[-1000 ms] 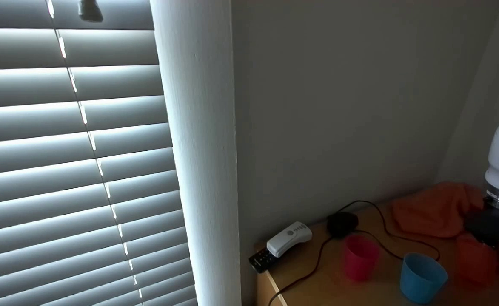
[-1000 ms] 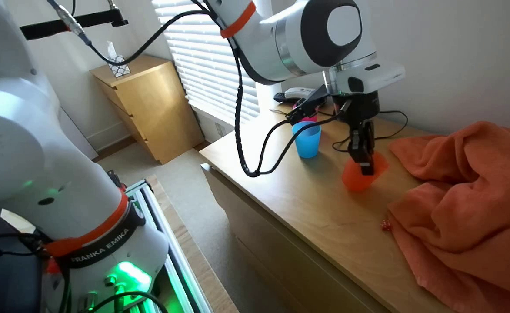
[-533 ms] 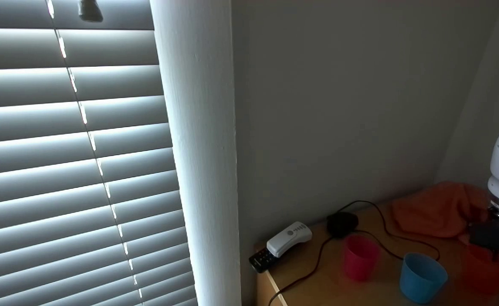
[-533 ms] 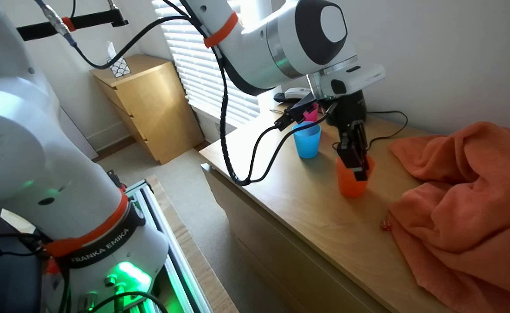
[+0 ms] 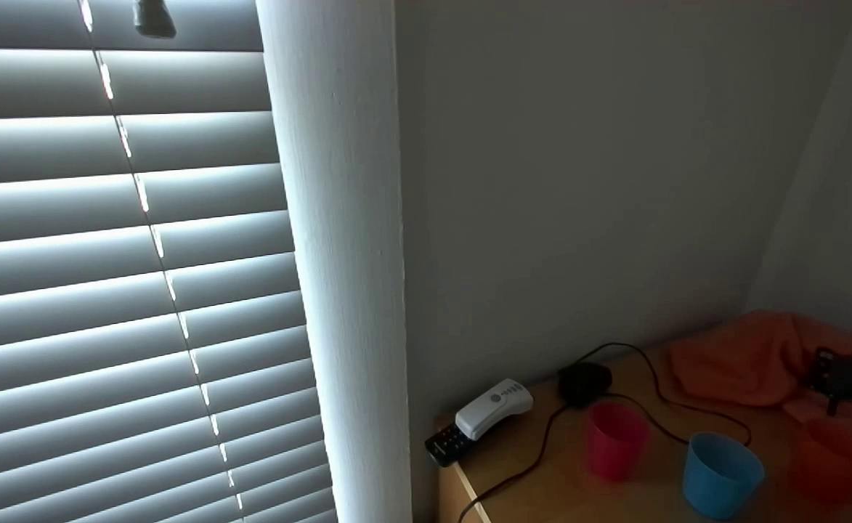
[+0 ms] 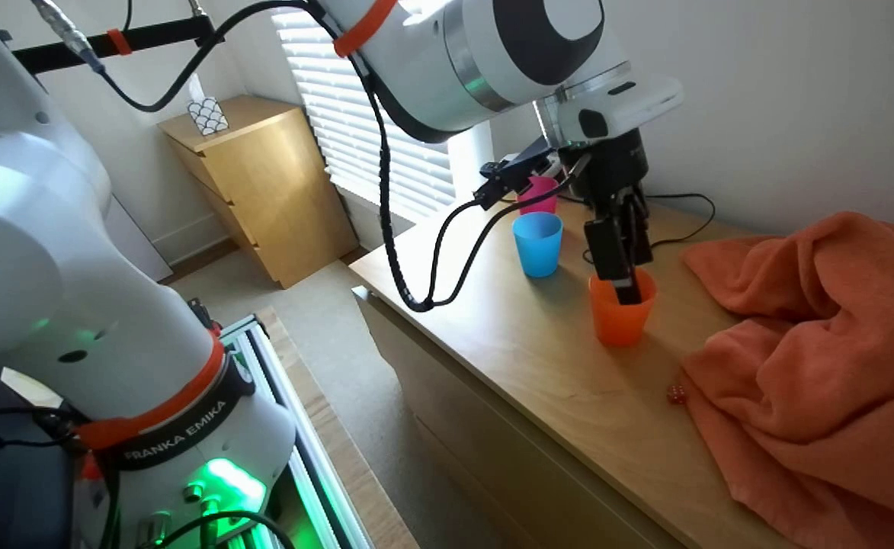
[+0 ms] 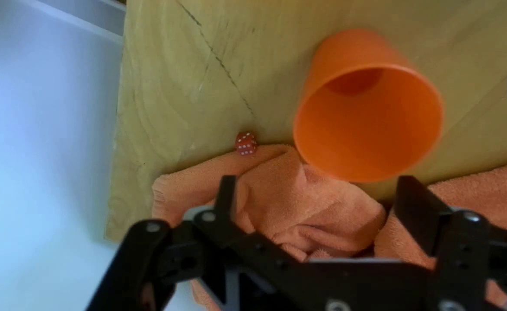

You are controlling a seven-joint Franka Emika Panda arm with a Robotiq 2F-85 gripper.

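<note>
The pincer [image 7: 316,190] is spread wide — a big gap is seen in its middle. It is held near the orange cup [image 6: 619,328], which is stood upright on the wooden dresser [image 6: 538,351]; whether the cup is touched cannot be told. Toward the window blinds [image 6: 332,107], a blue cup [image 6: 536,248] and a pink cup [image 6: 540,197] are set. A red die [image 7: 246,144] is seen beside an orange towel [image 6: 820,328].
</note>
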